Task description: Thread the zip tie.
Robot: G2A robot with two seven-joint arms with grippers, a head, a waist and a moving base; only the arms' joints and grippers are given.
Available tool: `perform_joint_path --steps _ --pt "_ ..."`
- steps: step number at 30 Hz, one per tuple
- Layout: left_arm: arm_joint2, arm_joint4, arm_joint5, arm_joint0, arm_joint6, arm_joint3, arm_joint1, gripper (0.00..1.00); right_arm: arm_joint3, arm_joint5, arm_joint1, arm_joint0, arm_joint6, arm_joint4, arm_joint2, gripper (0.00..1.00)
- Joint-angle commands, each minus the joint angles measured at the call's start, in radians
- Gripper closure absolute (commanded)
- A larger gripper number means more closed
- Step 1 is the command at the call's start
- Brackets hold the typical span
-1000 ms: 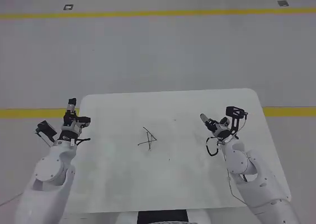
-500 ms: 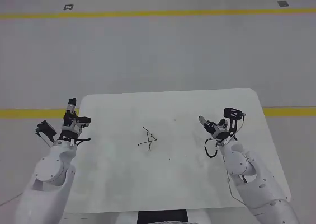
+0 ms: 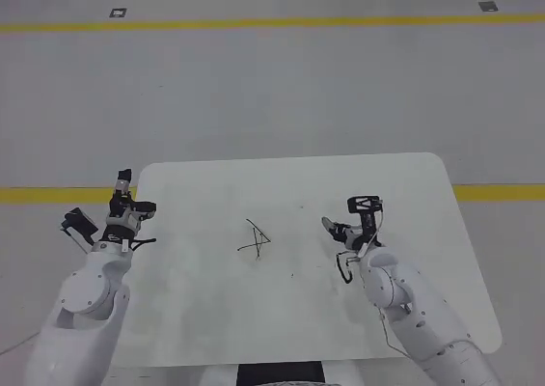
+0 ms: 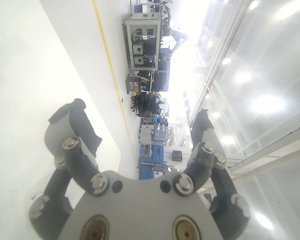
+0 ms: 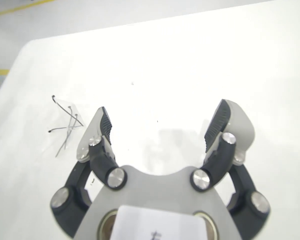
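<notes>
Thin dark zip ties (image 3: 257, 239) crossed on smooth white table (image 3: 204, 309). Well apart at 9 o'clock from wide-open, ribbed right gripper (image 5: 163, 116). Left gripper (image 4: 140, 111) wide open too.

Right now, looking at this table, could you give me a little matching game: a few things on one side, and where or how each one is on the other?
Things:
1. zip ties
2. left tool
3. right tool
4. table

Places or states:
A. open, over the tabletop
B. white, with rounded corners
C. crossed in a small pile, mid-table
D. open, at the table's edge, facing the room

Pairs: 1-C, 2-D, 3-A, 4-B.
</notes>
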Motion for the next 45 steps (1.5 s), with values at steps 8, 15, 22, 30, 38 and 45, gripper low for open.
perform_joint_path --steps 8,15,22,30,38,45 --pt "0.000 0.000 0.000 0.000 0.000 0.000 0.000 0.00 0.040 -0.001 -0.012 0.029 0.034 -0.026 -0.043 0.00" --pt "0.000 0.000 0.000 0.000 0.000 0.000 0.000 0.00 0.040 -0.001 -0.012 0.029 0.034 -0.026 -0.043 0.00" --pt "0.000 0.000 0.000 0.000 0.000 0.000 0.000 0.00 0.027 -0.104 -0.028 0.099 0.083 -0.064 -0.118 0.00" --pt "0.000 0.000 0.000 0.000 0.000 0.000 0.000 0.00 0.045 -0.169 -0.057 0.177 0.208 0.034 -0.183 0.00" --pt "0.000 0.000 0.000 0.000 0.000 0.000 0.000 0.00 0.045 -0.169 -0.057 0.177 0.208 0.034 -0.183 0.00" --pt "0.000 0.000 0.000 0.000 0.000 0.000 0.000 0.00 0.011 -0.306 -0.062 0.203 0.256 0.171 -0.175 0.00"
